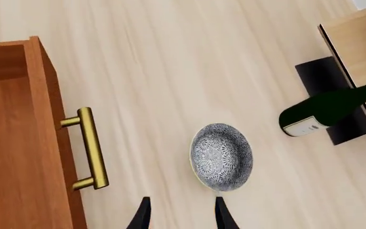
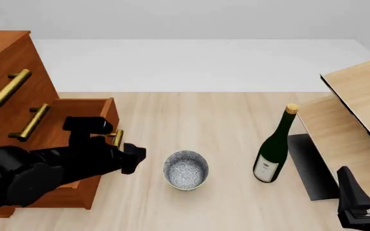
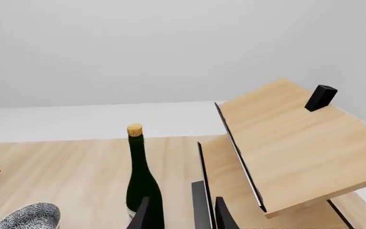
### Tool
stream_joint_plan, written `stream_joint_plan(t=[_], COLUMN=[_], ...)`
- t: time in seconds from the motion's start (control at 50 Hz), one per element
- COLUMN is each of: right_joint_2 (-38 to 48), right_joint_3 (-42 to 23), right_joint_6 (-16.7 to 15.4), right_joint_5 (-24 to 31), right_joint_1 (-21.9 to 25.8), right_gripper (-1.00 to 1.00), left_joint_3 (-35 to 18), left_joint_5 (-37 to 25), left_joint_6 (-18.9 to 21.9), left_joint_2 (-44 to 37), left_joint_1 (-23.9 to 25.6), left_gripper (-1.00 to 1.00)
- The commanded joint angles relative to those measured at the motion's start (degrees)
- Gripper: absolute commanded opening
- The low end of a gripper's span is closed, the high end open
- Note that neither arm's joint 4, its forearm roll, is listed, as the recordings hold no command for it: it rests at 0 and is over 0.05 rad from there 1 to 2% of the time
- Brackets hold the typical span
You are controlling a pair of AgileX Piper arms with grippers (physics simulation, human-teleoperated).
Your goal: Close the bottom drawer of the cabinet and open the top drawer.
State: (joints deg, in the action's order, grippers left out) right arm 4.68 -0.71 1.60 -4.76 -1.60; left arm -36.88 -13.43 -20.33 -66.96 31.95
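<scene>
The reddish-brown cabinet [image 2: 2,53] stands at the left. Its top drawer [image 2: 24,62] is shut, brass handle [image 2: 5,88] showing. The bottom drawer [image 2: 85,108] is pulled out; my left arm partly hides it. In the left wrist view the bottom drawer [image 1: 11,143] is open with its brass handle [image 1: 91,148] on the front. My left gripper [image 2: 133,158] is open and empty, just off that handle, between the drawer front and a bowl; it also shows in its own view [image 1: 183,217]. My right gripper [image 2: 368,190] is open and empty at the near right, also seen in its own view [image 3: 183,217].
A patterned blue-grey bowl [image 2: 186,169] sits on the table near the drawer front. A green wine bottle [image 2: 273,149] stands upright to its right. A pale light-wood shelf [image 2: 358,106] on a black base fills the right side. The middle drawer's handle [image 2: 29,121] shows, shut.
</scene>
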Motion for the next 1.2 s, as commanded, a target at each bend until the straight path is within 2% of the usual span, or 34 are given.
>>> stream_joint_plan(t=[0.02,0.16,0.18,0.2,0.22,0.24,0.28,0.34,0.36,0.38,0.44,0.48,0.56,0.78,0.84,0.86,0.9,0.94,0.98,1.2], right_joint_2=[-1.1,0.2,0.4,0.5,0.6,0.6,0.7,0.8,0.7,0.7,0.8,1.1,0.9,0.4,0.0,-0.1,-0.2,-0.5,-0.5,-0.5], right_joint_3=[0.1,0.1,0.1,0.0,0.0,0.0,0.0,0.0,0.0,0.0,-0.1,-0.1,-0.1,-0.1,-0.1,-0.1,-0.1,-0.1,-0.1,-0.1], right_joint_6=[0.1,-0.1,0.0,0.0,0.1,0.1,0.2,0.3,0.4,0.3,0.5,0.6,0.8,0.9,0.8,0.9,0.8,0.8,0.8,0.6], right_joint_5=[1.0,-0.2,-0.4,-0.5,-0.6,-0.6,-0.7,-0.7,-0.7,-0.6,-0.7,-1.0,-0.8,-0.2,0.1,0.3,0.4,0.6,0.7,0.6], right_joint_1=[0.0,0.1,0.2,0.2,0.2,0.2,0.2,0.1,0.1,0.1,0.0,0.0,-0.1,0.1,0.1,0.1,0.2,0.2,0.3,0.2], right_gripper=[1.00,1.00,1.00,1.00,1.00,1.00,1.00,1.00,1.00,1.00,1.00,1.00,1.00,1.00,1.00,1.00,1.00,1.00,1.00,1.00], left_joint_3=[0.9,1.7,2.9,3.2,2.3,2.3,3.7,3.3,3.6,4.7,4.7,5.6,5.8,5.9,6.2,6.2,6.3,6.5,6.9,7.5], left_joint_5=[0.5,0.2,1.3,1.7,0.7,0.7,2.1,1.5,1.6,2.7,2.7,3.5,3.5,1.6,1.7,1.4,1.7,1.7,2.2,1.9], left_joint_6=[-2.0,-2.2,-5.9,-6.4,-2.3,-2.3,-6.9,-5.2,-5.8,-8.5,-5.4,-6.9,-6.0,0.5,0.9,2.8,1.5,3.6,3.2,7.4], left_joint_2=[-3.1,-5.1,-5.5,-6.0,-8.0,-8.0,-7.4,-7.8,-8.4,-9.0,-10.0,-10.4,-10.9,-12.1,-12.0,-12.4,-11.8,-12.2,-12.5,-12.8], left_joint_1=[0.5,0.9,2.6,3.5,0.8,0.8,4.3,3.4,3.4,4.4,2.5,3.2,2.5,-4.5,-4.9,-7.1,-5.7,-7.2,-7.1,-10.6], left_gripper=[1.00,1.00,1.00,1.00,1.00,1.00,1.00,1.00,1.00,1.00,1.00,1.00,1.00,1.00,1.00,1.00,1.00,1.00,1.00,1.00])
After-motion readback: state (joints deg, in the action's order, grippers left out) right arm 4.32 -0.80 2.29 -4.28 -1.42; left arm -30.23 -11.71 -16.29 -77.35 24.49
